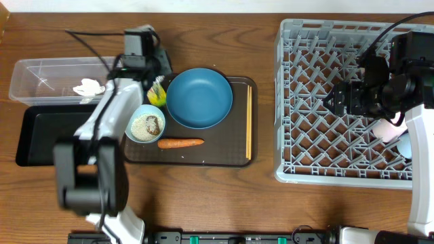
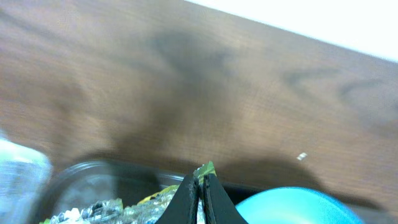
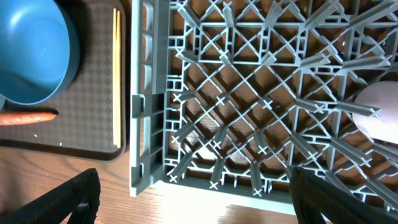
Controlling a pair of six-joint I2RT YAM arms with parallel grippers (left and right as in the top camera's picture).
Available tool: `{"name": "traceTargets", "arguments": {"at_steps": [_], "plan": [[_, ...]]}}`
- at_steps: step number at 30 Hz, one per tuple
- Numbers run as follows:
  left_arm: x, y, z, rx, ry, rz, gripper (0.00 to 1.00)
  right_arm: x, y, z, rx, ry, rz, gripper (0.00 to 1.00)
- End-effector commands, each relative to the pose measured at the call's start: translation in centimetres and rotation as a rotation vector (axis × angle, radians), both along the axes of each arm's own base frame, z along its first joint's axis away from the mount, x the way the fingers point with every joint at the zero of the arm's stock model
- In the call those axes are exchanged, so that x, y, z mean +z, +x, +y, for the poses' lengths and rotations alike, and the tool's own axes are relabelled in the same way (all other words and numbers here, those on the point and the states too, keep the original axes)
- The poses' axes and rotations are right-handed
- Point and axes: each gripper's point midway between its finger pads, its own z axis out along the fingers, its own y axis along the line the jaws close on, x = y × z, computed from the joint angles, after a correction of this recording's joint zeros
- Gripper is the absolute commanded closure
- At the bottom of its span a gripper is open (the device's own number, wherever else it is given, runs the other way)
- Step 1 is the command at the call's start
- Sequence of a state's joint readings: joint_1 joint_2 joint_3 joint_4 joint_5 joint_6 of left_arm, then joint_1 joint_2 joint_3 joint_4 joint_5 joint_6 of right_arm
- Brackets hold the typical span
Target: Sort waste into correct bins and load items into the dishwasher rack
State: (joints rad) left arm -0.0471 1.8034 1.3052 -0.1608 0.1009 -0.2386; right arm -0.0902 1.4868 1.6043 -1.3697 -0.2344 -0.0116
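Observation:
My left gripper (image 1: 159,83) (image 2: 199,186) is shut on a crumpled silver-and-yellow wrapper (image 1: 157,96) (image 2: 204,168) at the brown tray's back left corner, beside the blue plate (image 1: 199,98) (image 2: 292,205). A small light-blue bowl (image 1: 146,124) holds rice and a brown lump. Near the tray's front lies the carrot (image 1: 180,143) (image 3: 28,117), and the chopsticks (image 1: 249,122) (image 3: 115,74) lie along its right side. My right gripper (image 1: 338,99) (image 3: 205,202) hangs open over the grey dishwasher rack (image 1: 319,41) (image 3: 249,93). A pinkish-white cup (image 1: 388,129) (image 3: 379,106) and a light-blue cup (image 1: 405,146) sit in the rack.
At the far left a clear tub (image 1: 41,71) holds white tissue (image 1: 88,87), and a shallow black tray (image 1: 47,135) lies in front of it. The dark brown serving tray (image 1: 203,157) carries the dishes. Bare wooden table separates tray and rack.

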Motion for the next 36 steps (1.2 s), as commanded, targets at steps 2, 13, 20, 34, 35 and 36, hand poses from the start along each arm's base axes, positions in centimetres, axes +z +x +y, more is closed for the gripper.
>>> {"name": "traceTargets", "arguments": {"at_steps": [2, 13, 20, 34, 35, 36], "plan": [[5.8, -0.6, 3.7, 0.078, 0.035, -0.115, 0.94, -0.1, -0.2, 0.2, 0.027, -0.008, 0.008, 0.11], [7.2, -2.7, 16.8, 0.360, 0.073, -0.139, 0.91, -0.2, -0.4, 0.3, 0.029, -0.007, 0.017, 0.11], [5.8, -2.8, 21.1, 0.438, 0.073, -0.140, 0.49, -0.3, -0.6, 0.3, 0.029, -0.006, 0.028, 0.11], [3.1, -3.3, 11.4, 0.138, -0.150, 0.007, 0.37, -0.3, -0.8, 0.3, 0.030, -0.005, 0.033, 0.10], [2.9, -3.6, 10.2, 0.110, -0.166, 0.030, 0.37, -0.3, -0.8, 0.3, 0.029, -0.006, 0.033, 0.10], [2.4, -4.1, 8.8, 0.081, -0.183, 0.064, 0.37, -0.3, -0.8, 0.3, 0.030, -0.005, 0.033, 0.10]]}}
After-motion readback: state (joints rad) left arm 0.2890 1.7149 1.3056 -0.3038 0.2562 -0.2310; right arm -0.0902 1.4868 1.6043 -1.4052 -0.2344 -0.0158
